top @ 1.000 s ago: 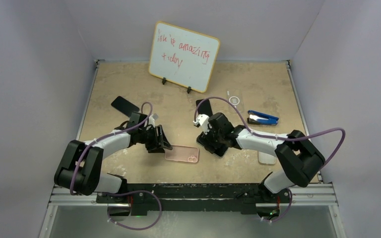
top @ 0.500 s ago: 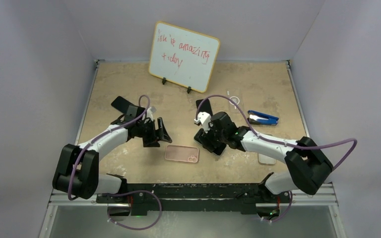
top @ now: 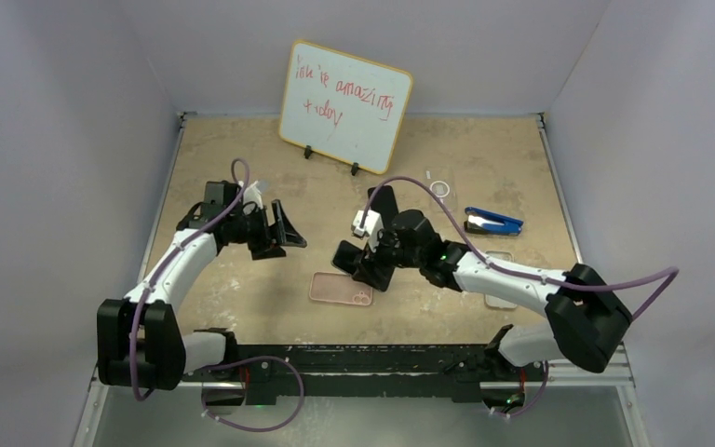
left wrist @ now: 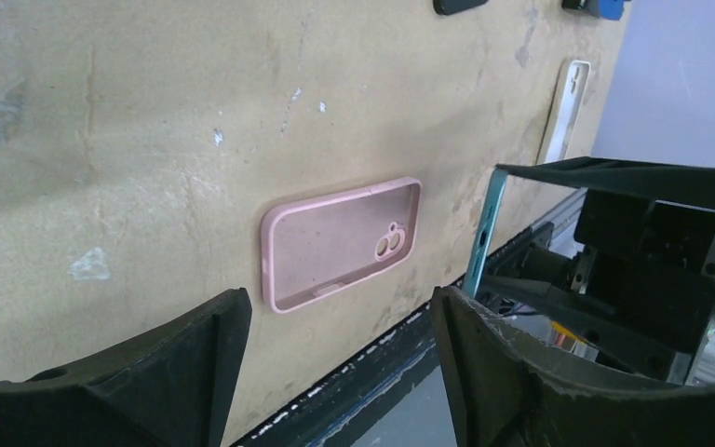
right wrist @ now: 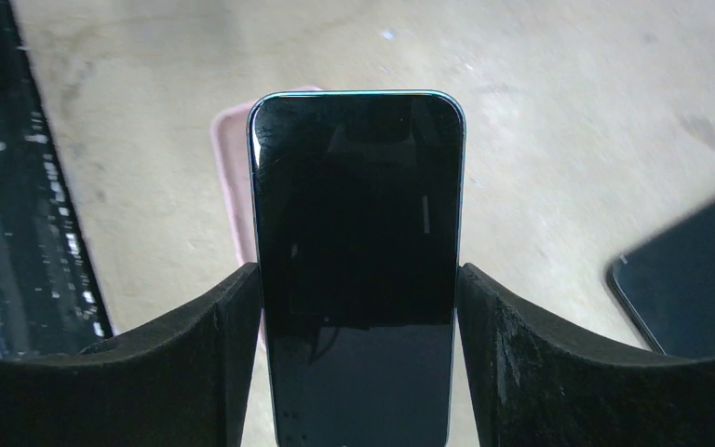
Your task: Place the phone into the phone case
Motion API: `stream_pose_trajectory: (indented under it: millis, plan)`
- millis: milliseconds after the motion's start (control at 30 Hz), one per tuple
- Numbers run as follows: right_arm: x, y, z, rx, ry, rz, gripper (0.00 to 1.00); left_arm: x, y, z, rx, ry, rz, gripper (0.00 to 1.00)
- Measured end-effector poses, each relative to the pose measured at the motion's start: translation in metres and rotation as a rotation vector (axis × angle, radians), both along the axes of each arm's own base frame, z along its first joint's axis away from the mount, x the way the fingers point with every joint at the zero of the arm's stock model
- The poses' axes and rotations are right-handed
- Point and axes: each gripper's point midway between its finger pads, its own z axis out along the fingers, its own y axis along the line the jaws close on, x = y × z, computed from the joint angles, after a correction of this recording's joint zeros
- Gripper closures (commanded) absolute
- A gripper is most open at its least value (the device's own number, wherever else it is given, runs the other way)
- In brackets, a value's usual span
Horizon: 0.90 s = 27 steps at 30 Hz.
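Note:
The pink phone case point(top: 342, 289) lies flat and hollow side up near the table's front edge, also seen in the left wrist view point(left wrist: 340, 244). My right gripper point(top: 370, 267) is shut on the black-screened phone point(right wrist: 357, 214), clamping its long sides, and holds it tilted just above the case's right end. The phone's teal edge point(left wrist: 484, 233) shows beside the case. A strip of the pink case point(right wrist: 231, 186) peeks out left of the phone. My left gripper point(top: 281, 226) hangs open and empty, up and left of the case point(left wrist: 337, 303).
A small whiteboard point(top: 345, 105) stands at the back. A blue tool point(top: 493, 221), a clear case point(top: 440, 187) and another dark phone point(top: 384, 199) lie behind the right arm. A pale case point(top: 500, 294) lies under the right forearm. The table's front rail point(top: 363, 356) runs just below the pink case.
My left gripper opened wider and drew back up and left from the pink case. My right gripper carried the phone leftward toward the case's right end.

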Motion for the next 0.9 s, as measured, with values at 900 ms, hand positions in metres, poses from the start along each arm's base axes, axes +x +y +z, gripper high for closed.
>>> stream_pose_trajectory:
  millis: [900]
  plan:
    - [-0.031,0.064,-0.028,0.083,-0.038,0.259,0.51,-0.033,-0.009,-0.014,-0.078,0.074,-0.028,0.41]
